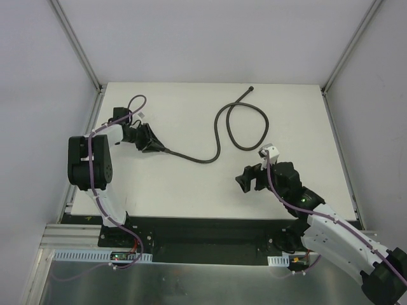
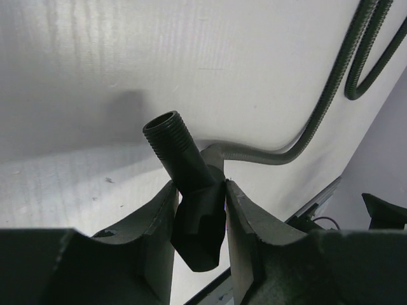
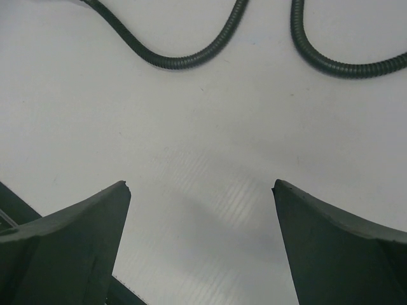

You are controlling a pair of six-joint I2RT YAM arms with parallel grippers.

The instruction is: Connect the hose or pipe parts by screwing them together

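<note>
A long dark-grey flexible hose (image 1: 219,136) curls across the white table, and its free knobbed end (image 1: 252,89) lies at the far edge. Its other end runs into my left gripper (image 1: 151,145) at the table's left. In the left wrist view that gripper (image 2: 199,184) is shut on the black fitting (image 2: 184,159). The fitting's threaded stub points up and away, and the hose (image 2: 318,121) leaves from behind it. My right gripper (image 1: 245,181) stands open over bare table, right of centre. In the right wrist view the gripper (image 3: 200,187) holds nothing, and the hose (image 3: 184,60) loops beyond it.
The white tabletop (image 1: 191,190) is fenced by pale enclosure walls and metal corner posts (image 1: 76,44). Purple cables (image 1: 137,101) run along both arms. A black rail (image 1: 203,235) marks the table's near edge by the arm bases.
</note>
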